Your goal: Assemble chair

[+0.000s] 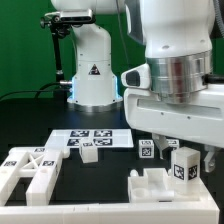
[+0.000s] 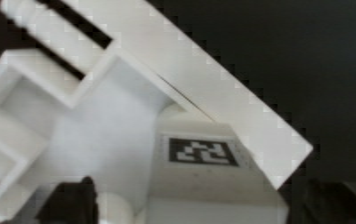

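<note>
My gripper hangs low at the exterior view's right, over a white chair block with a marker tag that stands between its fingers. Just below it lies a slotted white chair panel. In the wrist view the dark fingertips stand wide apart at both sides of a white tagged chair piece, and my gripper looks open around it. A cross-braced chair frame lies at the exterior view's lower left. A small white block sits near the middle.
The marker board lies flat on the black table behind the small block. The robot's white base stands at the back. Another tagged white piece sits to the exterior view's left of my gripper.
</note>
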Motion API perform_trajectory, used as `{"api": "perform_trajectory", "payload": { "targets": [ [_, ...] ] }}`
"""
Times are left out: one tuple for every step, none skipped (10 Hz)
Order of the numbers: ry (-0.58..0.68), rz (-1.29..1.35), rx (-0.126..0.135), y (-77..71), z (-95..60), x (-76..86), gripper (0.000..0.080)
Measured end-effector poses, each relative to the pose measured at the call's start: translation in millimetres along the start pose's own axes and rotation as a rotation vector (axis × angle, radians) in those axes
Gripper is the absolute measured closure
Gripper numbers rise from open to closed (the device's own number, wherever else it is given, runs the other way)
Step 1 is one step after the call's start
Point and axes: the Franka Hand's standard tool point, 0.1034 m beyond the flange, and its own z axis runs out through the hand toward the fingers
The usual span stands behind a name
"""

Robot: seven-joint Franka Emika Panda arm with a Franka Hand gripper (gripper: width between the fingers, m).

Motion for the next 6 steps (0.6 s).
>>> {"api": "perform_trajectory", "payload": {
  "targets": [
    [0.001, -0.008, 0.004, 0.3, 0.9, 0.7, 0.0163],
    [0.001, -0.083, 0.003, 0.4, 1.0, 0.7, 0.0154],
    [0.001, -0.169, 0.003, 0.6, 1.0, 0.9, 0.0154],
    [0.002, -0.279, 0.002, 0.8, 1.0, 1.3, 0.015],
    [0.002, -0.407, 0.002, 0.8, 1.0, 1.3, 0.015],
    [0.002, -0.544, -0.021, 1.8, -0.1, 0.3, 0.015]
  ]
}}
